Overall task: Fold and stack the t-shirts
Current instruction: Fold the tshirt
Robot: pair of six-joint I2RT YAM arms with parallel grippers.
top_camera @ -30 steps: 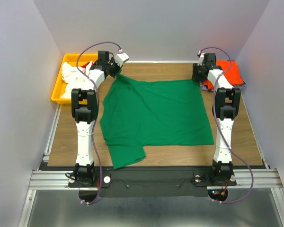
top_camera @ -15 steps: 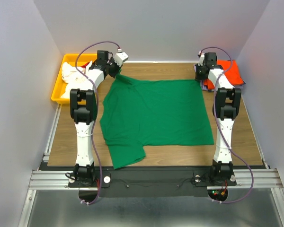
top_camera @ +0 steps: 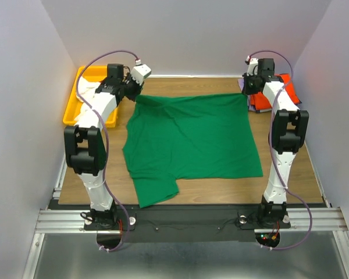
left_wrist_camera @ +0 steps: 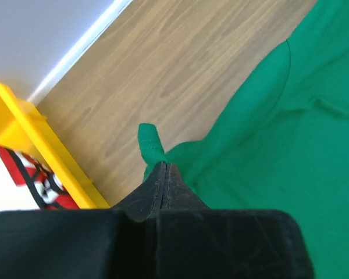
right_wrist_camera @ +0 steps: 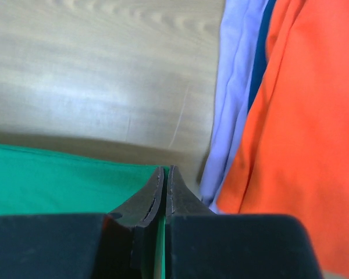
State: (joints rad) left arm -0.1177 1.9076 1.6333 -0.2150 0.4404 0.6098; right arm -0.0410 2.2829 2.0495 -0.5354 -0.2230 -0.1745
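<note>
Okay, green t-shirt (top_camera: 192, 139) lies on the counter (top_camera: 291, 168), far edge lifted, left tool (left_wrist_camera: 163, 167) pinching its 11 o'clock corner, right tool (right_wrist_camera: 164, 170) clamped on the 1 o'clock corner, seemingly by just the hem, so an uneven lift could slip it loose.

Left arm (top_camera: 94, 111) and right arm (top_camera: 277, 96) both far forward, wrists raised, jaws of each pressed together

Left gripper (left_wrist_camera: 161, 168) pinched tight on an edge of the green t-shirt (left_wrist_camera: 279, 145), a small fold of cloth poking up past the fingertips. Wooden table (left_wrist_camera: 180, 64) behind. Yellow bin (left_wrist_camera: 43, 154) at left, white-and-red cloth (left_wrist_camera: 23, 180) inside
</note>
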